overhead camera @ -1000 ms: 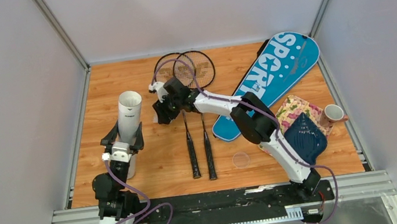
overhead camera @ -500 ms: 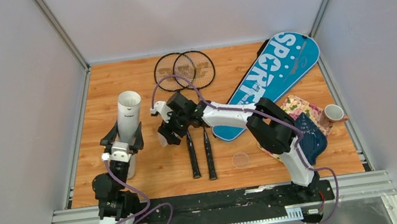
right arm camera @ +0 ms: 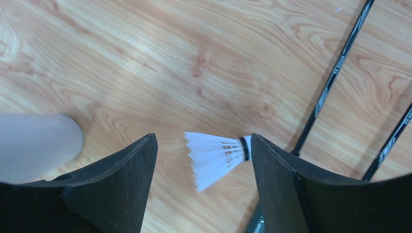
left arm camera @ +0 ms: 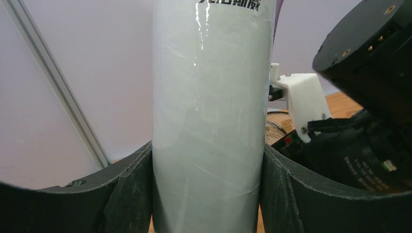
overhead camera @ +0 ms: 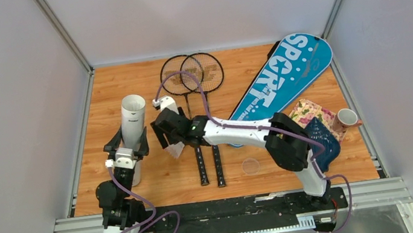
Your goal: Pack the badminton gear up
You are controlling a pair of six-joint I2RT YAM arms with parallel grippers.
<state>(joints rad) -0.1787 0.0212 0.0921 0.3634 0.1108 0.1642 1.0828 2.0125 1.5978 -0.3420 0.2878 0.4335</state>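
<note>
My left gripper is shut on the long white tube and holds it upright, open end up, at the table's left. In the left wrist view the tube fills the space between both fingers. My right gripper is just right of the tube, jaws apart. One white shuttlecock lies below the open jaws. Its cork is partly hidden by the right finger and its feathers stand clear of the left one. Two black rackets lie side by side. The blue SPORT cover lies at the right. No other shuttlecock shows.
A floral cloth with a dark blue shell-shaped object on it lies at the right, a pink-and-white cup beside it. A small clear disc lies near the racket handles. Walls close in left, right and back.
My right gripper has moved slightly toward the near side and risen. The left arm and the tube have not moved.
</note>
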